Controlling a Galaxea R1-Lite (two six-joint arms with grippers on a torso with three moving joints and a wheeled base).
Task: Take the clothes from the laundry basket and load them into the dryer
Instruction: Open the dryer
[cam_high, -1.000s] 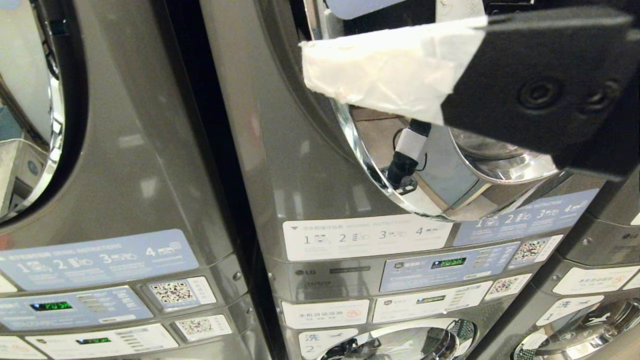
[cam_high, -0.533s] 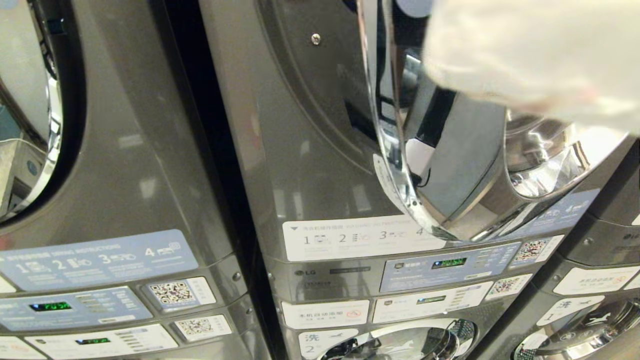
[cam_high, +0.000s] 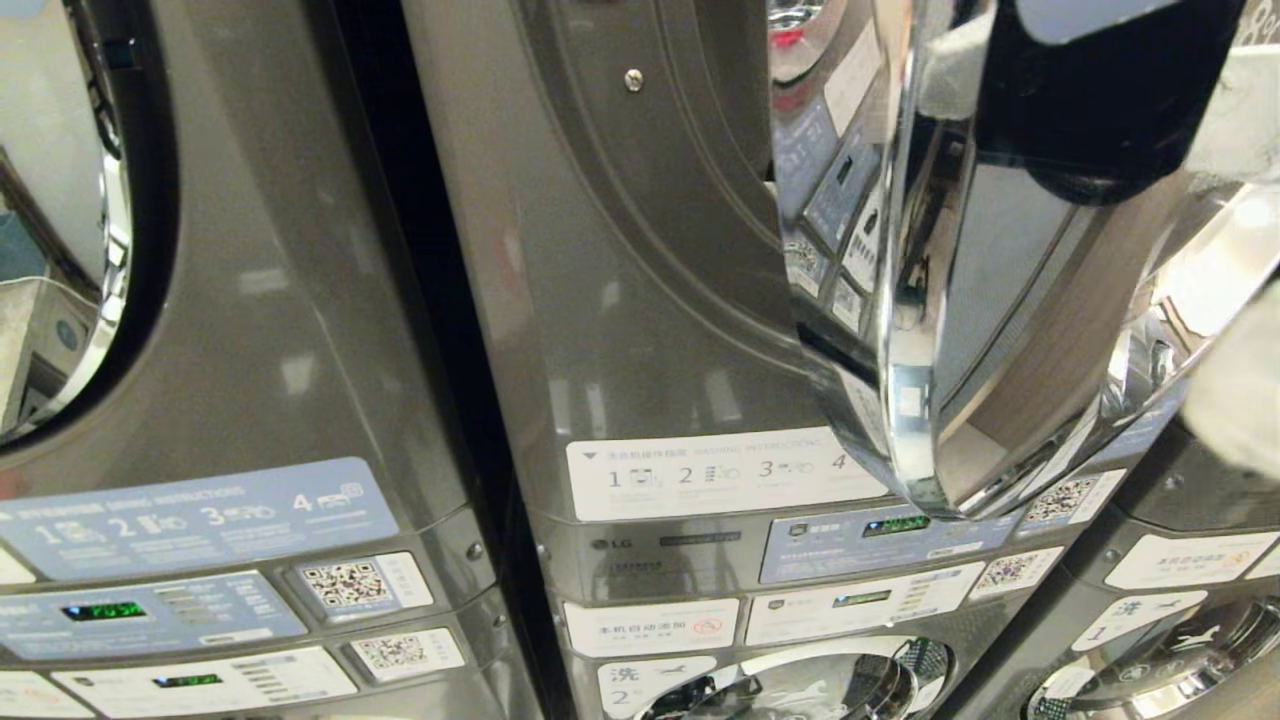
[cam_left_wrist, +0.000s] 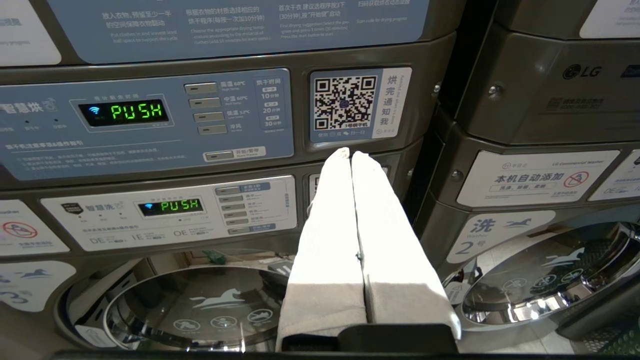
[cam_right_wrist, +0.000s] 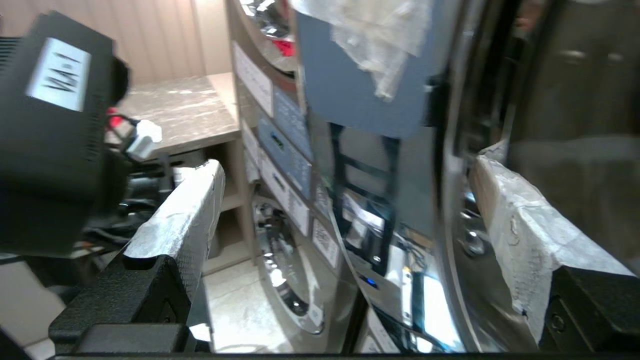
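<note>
Stacked laundry machines before us.
We see green PUSH displays (cam_left_wrist: 137, 111), QR labels (cam_high: 345, 585), and a chrome-rimmed door (cam_high: 930, 330) ajar.

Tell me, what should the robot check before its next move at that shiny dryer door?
1. Dryer door swung away from the machine front: ok.
2. Right pincer open and empty, one finger on each side of the door's edge: ok.
3. Left pincer shut, empty, down by the control panels, away from the door: ok.
4. Door open wide enough for loading: cannot tell.
5. Drum opening free of obstacles: cannot tell, the door hides it.
6. Clothes and laundry basket within reach: cannot tell, neither is in view.
</note>
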